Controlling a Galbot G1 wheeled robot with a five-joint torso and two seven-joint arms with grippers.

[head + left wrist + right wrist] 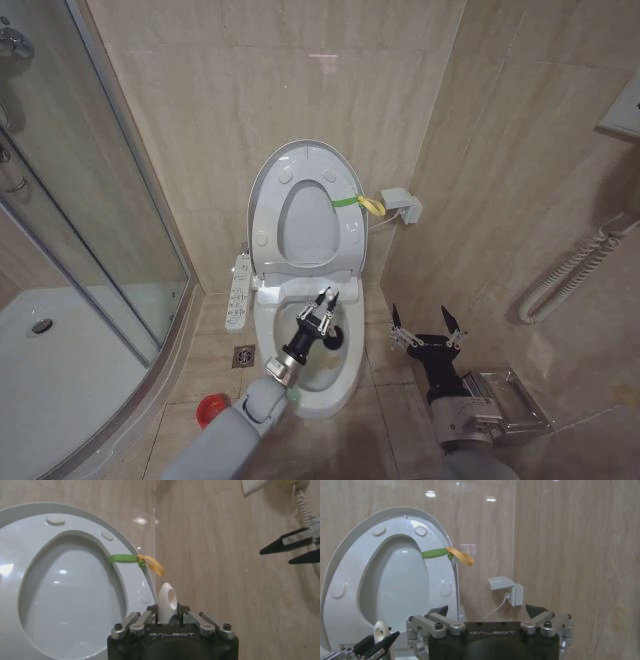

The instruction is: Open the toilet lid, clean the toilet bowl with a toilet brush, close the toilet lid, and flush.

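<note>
From the head camera, the toilet bowl (335,385) is a glossy white ceramic oval set against a beige tiled wall. Behind it the toilet lid (262,205) stands raised, with the ring-shaped seat (345,235) folded up against it; both are smooth white plastic, and a green-yellow band (358,203) is tied at their edge. The left gripper (322,308) hangs over the bowl, its dark fingers clamped on the toilet brush (322,314), whose slim white handle is mostly hidden between them. A small red round cup (211,409) sits on the floor tiles near the bowl, toward the glass shower enclosure (95,250). The right gripper (426,325) hovers beside the bowl on the side away from the shower, its two pointed black fingers spread apart and holding nothing.

From the left wrist camera, the left gripper (166,617) pinches the toilet brush (167,603); the handle's rounded white plastic end, pierced by an oval hole, rises between the metal fingers. Past it stand the lid (15,512) and the seat (117,585), bearing small round bumpers.

From the right wrist camera, the right gripper (490,617) has its fingers parted wide. The upright lid (365,525) stands beyond, next to a grey wall socket (507,590). The left gripper (372,645) shows low down, gripping the white brush handle.
</note>
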